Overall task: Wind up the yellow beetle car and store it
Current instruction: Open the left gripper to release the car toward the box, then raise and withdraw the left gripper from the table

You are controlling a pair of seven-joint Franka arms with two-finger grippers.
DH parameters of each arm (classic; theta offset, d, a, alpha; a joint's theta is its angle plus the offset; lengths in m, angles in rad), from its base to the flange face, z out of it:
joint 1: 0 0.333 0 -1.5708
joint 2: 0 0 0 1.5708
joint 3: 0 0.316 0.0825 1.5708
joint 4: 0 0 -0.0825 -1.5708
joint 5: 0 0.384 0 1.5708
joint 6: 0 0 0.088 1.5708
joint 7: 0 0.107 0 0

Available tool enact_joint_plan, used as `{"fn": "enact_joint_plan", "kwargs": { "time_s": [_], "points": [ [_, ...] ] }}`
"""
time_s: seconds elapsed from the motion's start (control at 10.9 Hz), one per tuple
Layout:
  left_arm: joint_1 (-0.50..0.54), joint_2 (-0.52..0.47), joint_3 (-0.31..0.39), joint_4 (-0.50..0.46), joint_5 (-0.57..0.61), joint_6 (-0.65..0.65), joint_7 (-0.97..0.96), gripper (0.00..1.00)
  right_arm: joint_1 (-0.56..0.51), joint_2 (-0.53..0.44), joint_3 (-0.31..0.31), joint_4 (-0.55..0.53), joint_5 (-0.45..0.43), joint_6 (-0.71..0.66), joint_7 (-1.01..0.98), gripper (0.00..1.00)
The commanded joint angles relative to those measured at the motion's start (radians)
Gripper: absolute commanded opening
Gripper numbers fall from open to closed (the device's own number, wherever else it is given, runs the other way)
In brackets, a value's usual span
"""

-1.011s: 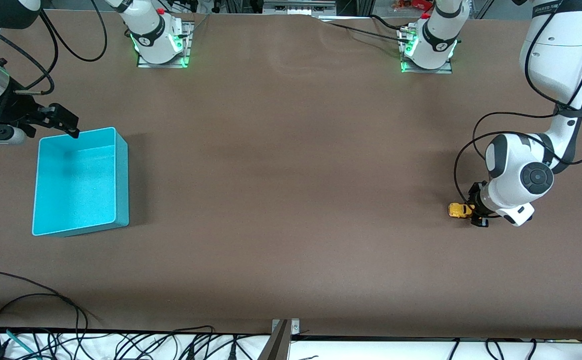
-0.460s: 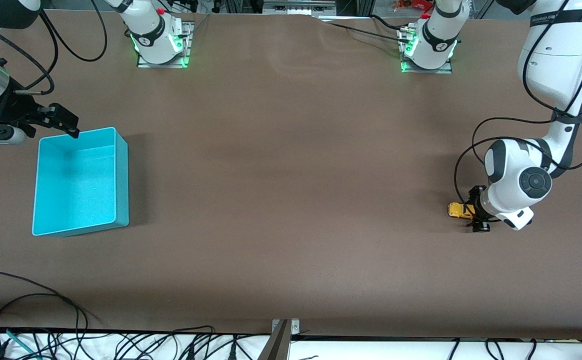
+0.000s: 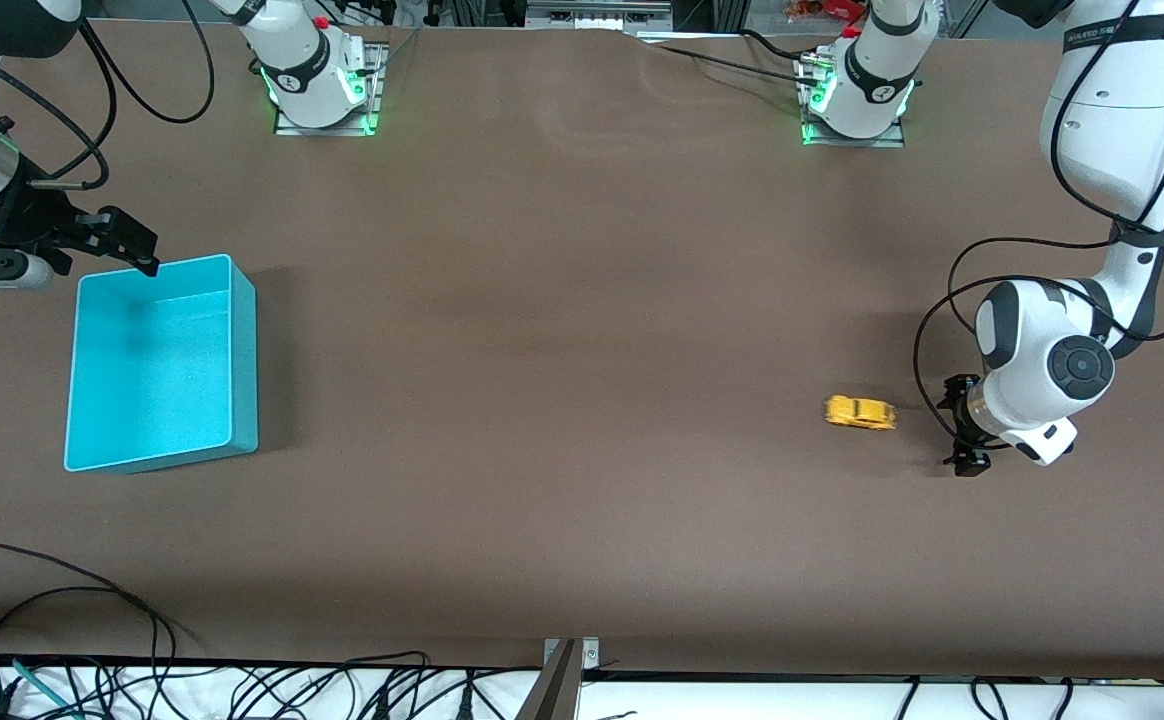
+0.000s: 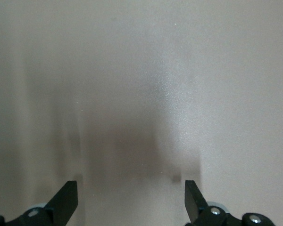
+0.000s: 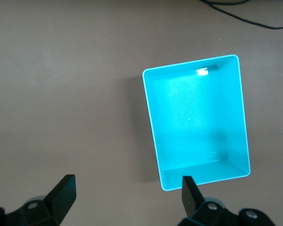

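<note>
Front view: the brown desk [image 3: 582,400] carries a turquoise bin [image 3: 157,360] at the right arm's end, the right claw [image 3: 112,240] spread above its rim. The left claw [image 3: 964,428], spread, sits low beside the yellow beetle car [image 3: 860,412], apart from it; the car's long axis runs along the desk's length.

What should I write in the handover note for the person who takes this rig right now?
Left end effector: open, empty, low over the table at the left arm's end.
Right end effector: open, empty, waiting over the table beside the turquoise bin.
Yellow beetle car: free on the table, beside the left end effector, toward the bin from it, not touching it.
Bin: nothing in it, at the right arm's end.
Done: the car lies released on the table; whether it is wound cannot be seen.
Left: pick up the car and put it in the bin.
</note>
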Motion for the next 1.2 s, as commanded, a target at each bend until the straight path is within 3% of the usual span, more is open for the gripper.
{"fn": "enact_joint_plan", "kwargs": {
  "time_s": [0.0,0.37,0.64,1.1],
  "points": [
    [0.0,-0.044,-0.009,0.009,-0.012,-0.082,-0.003,1.0,-0.002,0.006,0.002,0.026,0.0,-0.026,-0.015,1.0],
    [0.0,-0.08,-0.04,0.032,-0.01,-0.167,0.035,1.0,-0.002,0.006,0.002,0.026,0.0,-0.026,-0.015,1.0],
    [0.001,-0.081,-0.058,0.125,-0.012,-0.31,0.15,1.0,-0.002,0.006,0.001,0.026,0.0,-0.026,-0.015,1.0],
    [0.001,-0.147,-0.078,0.189,-0.012,-0.492,0.557,1.0,-0.002,0.005,0.001,0.026,0.0,-0.026,-0.015,1.0]
  ]
}}
